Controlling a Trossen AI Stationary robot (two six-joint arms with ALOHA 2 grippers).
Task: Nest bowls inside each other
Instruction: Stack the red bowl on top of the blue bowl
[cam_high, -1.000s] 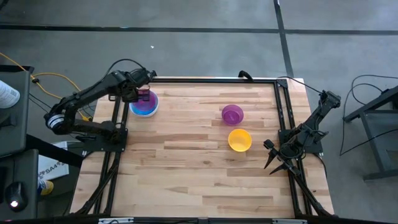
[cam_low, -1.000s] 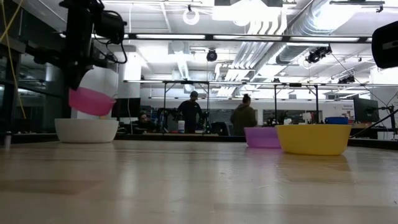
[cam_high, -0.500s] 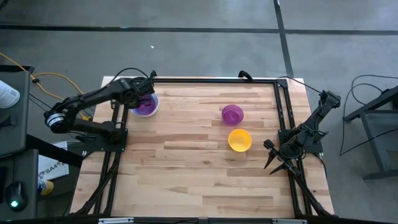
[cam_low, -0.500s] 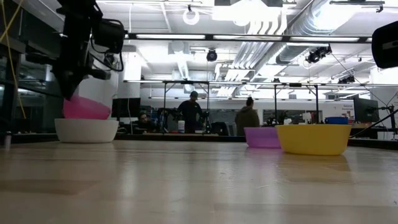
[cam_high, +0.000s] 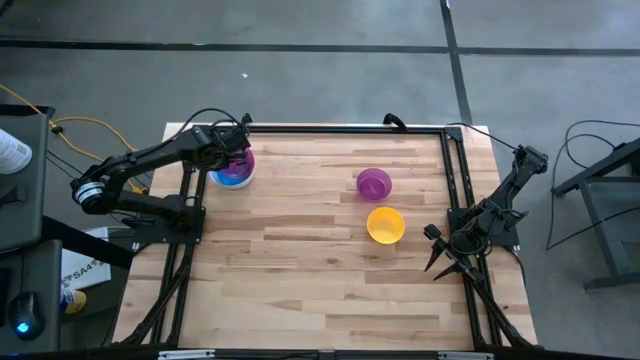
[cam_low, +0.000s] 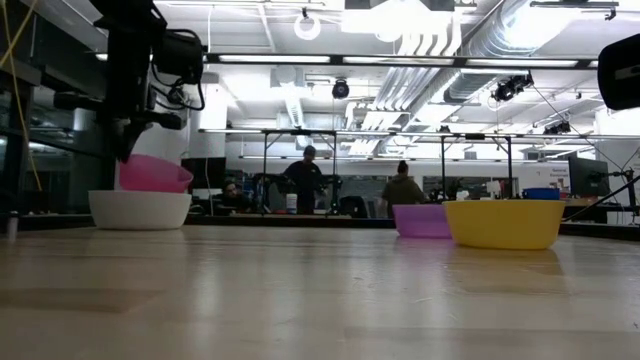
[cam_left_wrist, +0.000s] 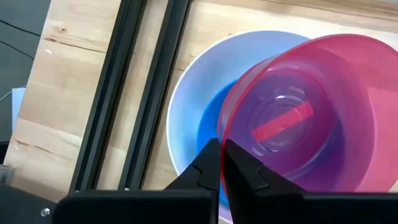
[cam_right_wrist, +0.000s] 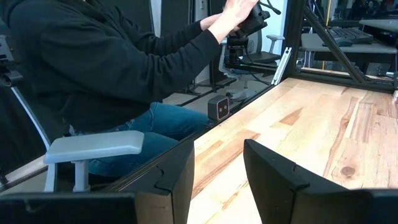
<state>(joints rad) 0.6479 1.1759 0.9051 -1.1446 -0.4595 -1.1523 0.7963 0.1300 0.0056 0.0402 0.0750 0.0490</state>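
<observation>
At the table's far left stands the white bowl (cam_high: 215, 176) (cam_low: 140, 210), with the blue bowl (cam_left_wrist: 208, 124) nested in it. The translucent red bowl (cam_left_wrist: 311, 112) (cam_low: 152, 173) sits tilted in that stack. My left gripper (cam_left_wrist: 222, 155) (cam_high: 232, 155) is shut on the red bowl's rim and points steeply down. Right of the table's middle, the purple bowl (cam_high: 373, 183) and the yellow bowl (cam_high: 385, 224) stand upright on their bases. My right gripper (cam_right_wrist: 217, 168) waits open at the right edge (cam_high: 437, 255). My left gripper pinches the red bowl's rim (cam_left_wrist: 225, 134) between its two fingers, one finger outside the wall and one inside. The fingers come from above, slanting down. The bowl leans in the hold, and its lower part rests inside the blue bowl in the white one.
Black frame rails (cam_left_wrist: 143, 93) run along the table's edges close beside the white bowl. A person sits just beyond the table's near edge. Bare wood lies between the stack and the purple and yellow bowls (cam_low: 420, 220).
My left gripper has come down toward the white bowl and rolled a little, still holding the red bowl. The red bowl hung clear above the white bowl before; now it sits down inside it, leaning less steeply.
</observation>
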